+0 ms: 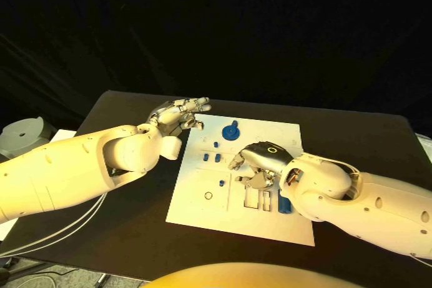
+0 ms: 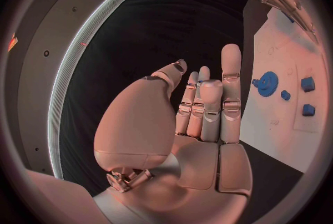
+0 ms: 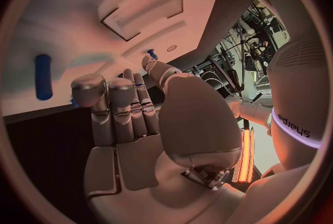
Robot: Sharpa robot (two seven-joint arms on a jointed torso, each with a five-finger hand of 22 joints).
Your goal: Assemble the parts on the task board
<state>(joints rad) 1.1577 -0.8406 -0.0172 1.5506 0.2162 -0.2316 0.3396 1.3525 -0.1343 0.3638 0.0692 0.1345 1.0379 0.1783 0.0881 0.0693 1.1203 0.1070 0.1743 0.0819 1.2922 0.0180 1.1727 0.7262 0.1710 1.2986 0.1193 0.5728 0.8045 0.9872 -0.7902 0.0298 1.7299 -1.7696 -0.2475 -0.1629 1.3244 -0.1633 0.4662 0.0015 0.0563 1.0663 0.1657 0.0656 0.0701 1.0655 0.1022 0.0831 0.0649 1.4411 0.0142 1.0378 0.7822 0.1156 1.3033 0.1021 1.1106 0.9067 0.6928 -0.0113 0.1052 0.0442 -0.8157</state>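
Note:
The white task board (image 1: 203, 203) lies mid-table. On it are a round blue part (image 1: 231, 132), two small blue blocks (image 1: 212, 156), a long blue bar (image 1: 284, 204) and a tiny ring (image 1: 209, 195). My right hand (image 1: 258, 163) is over the board's middle, fingers curled and clear of its recessed slots. In the right wrist view a small blue piece (image 3: 150, 54) shows at the thumb's tip; whether it is pinched I cannot tell. The blue bar (image 3: 43, 76) lies beyond the fingers. My left hand (image 1: 180, 113) hovers at the board's far left corner, index finger straight and the others partly curled, holding nothing. The round part (image 2: 266, 81) lies beside it.
Rectangular slots (image 1: 255, 199) are cut in the board near the right hand. A grey round object (image 1: 25, 135) stands off the table's left edge, with white cables (image 1: 54, 235) below it. Black table (image 1: 360, 135) surrounds the board.

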